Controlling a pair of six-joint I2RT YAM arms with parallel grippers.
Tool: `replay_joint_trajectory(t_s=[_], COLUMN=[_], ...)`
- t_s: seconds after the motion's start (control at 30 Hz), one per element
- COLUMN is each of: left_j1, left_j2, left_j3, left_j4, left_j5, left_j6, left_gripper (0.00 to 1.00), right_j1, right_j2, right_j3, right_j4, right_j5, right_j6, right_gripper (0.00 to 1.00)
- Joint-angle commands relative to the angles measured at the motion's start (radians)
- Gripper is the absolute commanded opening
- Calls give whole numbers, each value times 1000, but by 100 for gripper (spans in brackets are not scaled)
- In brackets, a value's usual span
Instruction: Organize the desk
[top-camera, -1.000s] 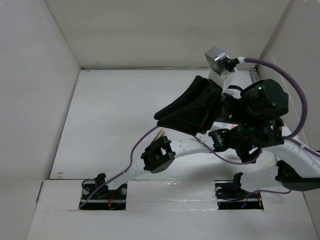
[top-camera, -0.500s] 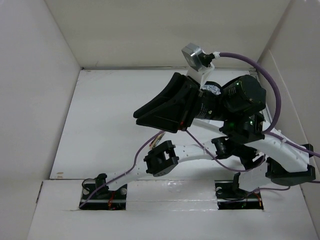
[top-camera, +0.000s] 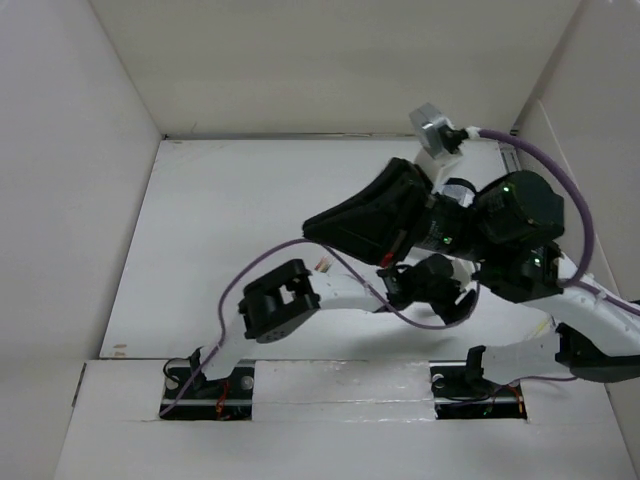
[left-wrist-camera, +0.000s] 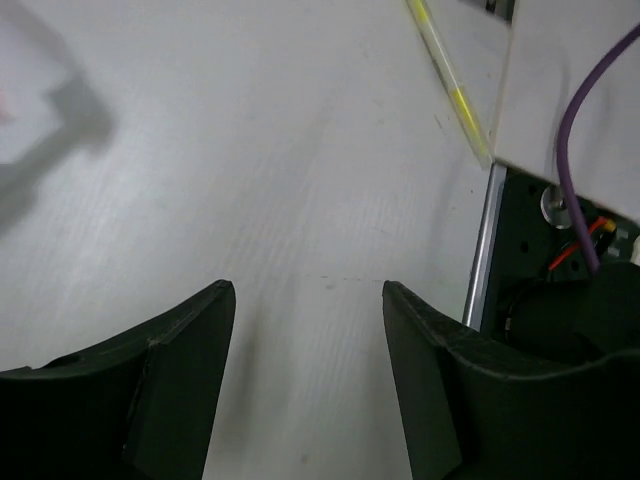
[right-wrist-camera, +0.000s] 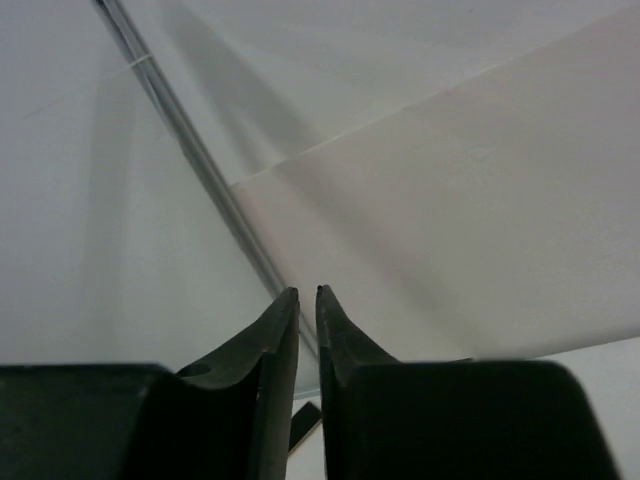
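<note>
The desk (top-camera: 220, 220) is a plain white tabletop between white walls. My right gripper (top-camera: 312, 228) hangs high above the desk's middle and points left. In the right wrist view (right-wrist-camera: 307, 292) its jaws are all but together with nothing between them. My left gripper (left-wrist-camera: 308, 290) is open and empty just above the bare desk (left-wrist-camera: 250, 150). In the top view it is partly hidden under the right arm. The left arm's black elbow (top-camera: 278, 300) sits low near the front edge.
A small orange and white thing (top-camera: 322, 265), too small to tell, lies on the desk by the left arm. A yellow stick lies on the desk by the right arm's base. The right arm's base with purple cable (left-wrist-camera: 575, 200) is close on the left gripper's right.
The right arm swung left, then back to the right, gripper still raised. The left arm's elbow moved left and its purple cable bowed upward.
</note>
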Motion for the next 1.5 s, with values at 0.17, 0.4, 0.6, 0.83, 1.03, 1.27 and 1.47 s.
replay_joint_trajectory(t_s=[0.17, 0.4, 0.6, 0.83, 1.03, 1.27, 1.47], left_j1=[59, 59, 39, 29, 29, 29, 29], left_j2=[-658, -1052, -1579, -2081, -2065, -1873, -1546], left_j3=[-338, -659, -880, -895, -918, -692, -581], left_j4=[295, 261, -31, -384, -454, -593, -667], left_j5=[-223, -496, -766, -936, -899, -771, -780], left_j6=[-61, -211, -345, -451, -453, -319, -241], left_gripper=[57, 54, 55, 54, 54, 52, 53], right_j1=[5, 5, -4, -84, -94, -113, -122], right_j2=[-418, -552, -451, -193, 67, 321, 470], right_j3=[-306, -521, -693, -913, -904, -853, -789], right_j4=[16, -24, -43, 66, 51, 69, 48], right_j5=[391, 715, 953, 864, 816, 819, 867], right_j6=[-148, -172, -105, 82, 215, 334, 393], right_gripper=[7, 7, 9, 1, 45, 46, 44])
